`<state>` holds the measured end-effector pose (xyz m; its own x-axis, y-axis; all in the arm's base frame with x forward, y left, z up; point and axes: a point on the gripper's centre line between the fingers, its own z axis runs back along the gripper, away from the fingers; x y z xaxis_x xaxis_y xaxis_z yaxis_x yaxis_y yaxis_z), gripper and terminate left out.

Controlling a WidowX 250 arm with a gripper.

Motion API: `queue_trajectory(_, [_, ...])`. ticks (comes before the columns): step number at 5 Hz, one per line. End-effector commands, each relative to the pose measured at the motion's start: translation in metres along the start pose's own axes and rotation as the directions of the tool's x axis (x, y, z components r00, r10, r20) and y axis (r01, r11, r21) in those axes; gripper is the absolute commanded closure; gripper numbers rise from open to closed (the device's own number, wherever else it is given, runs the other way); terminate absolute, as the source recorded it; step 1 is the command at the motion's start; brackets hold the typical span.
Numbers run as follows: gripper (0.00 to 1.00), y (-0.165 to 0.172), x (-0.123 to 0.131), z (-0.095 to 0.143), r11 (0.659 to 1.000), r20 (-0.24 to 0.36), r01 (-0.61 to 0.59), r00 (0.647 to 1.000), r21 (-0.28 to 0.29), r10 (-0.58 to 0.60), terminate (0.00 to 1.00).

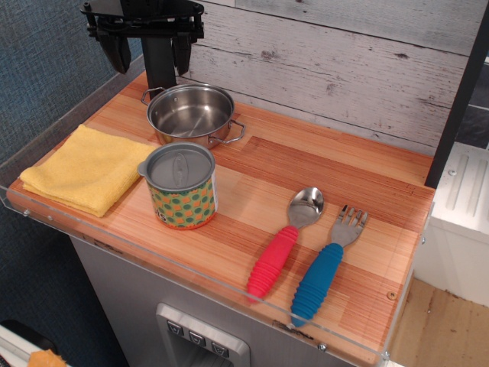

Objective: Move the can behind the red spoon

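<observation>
The can (180, 188) stands upright on the wooden counter, left of centre, with a grey lid and a yellow-orange label with green dots. The red spoon (284, 241) lies to its right, red ribbed handle toward the front edge, metal bowl pointing back. My gripper (150, 52) hangs at the top left, above and to the left of the steel pot, well above the counter. Its two black fingers are spread apart and hold nothing.
A shiny steel two-handled pot (191, 113) sits just behind the can. A folded yellow cloth (88, 168) lies at the left. A fork with a blue ribbed handle (325, 267) lies right of the spoon. A clear plastic rim (191, 271) edges the counter; a plank wall stands behind.
</observation>
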<state>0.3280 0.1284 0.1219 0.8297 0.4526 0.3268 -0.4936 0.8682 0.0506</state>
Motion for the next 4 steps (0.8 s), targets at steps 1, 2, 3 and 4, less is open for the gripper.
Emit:
queue_trajectory(1, [0.0,0.0,0.0,0.0,1.0,0.0,0.0,1.0,0.0,0.0,0.0])
queue_trajectory(2, [0.0,0.009,-0.015,0.009,0.98,-0.062,0.194,0.978,-0.052,-0.197,0.0])
queue_trajectory(3, [0.0,0.017,-0.036,0.011,0.897,-0.101,0.39,0.904,-0.206,-0.416,0.0])
queue_trajectory(4, [0.0,0.024,-0.054,0.011,0.765,-0.042,0.61,0.776,-0.209,-0.63,0.0])
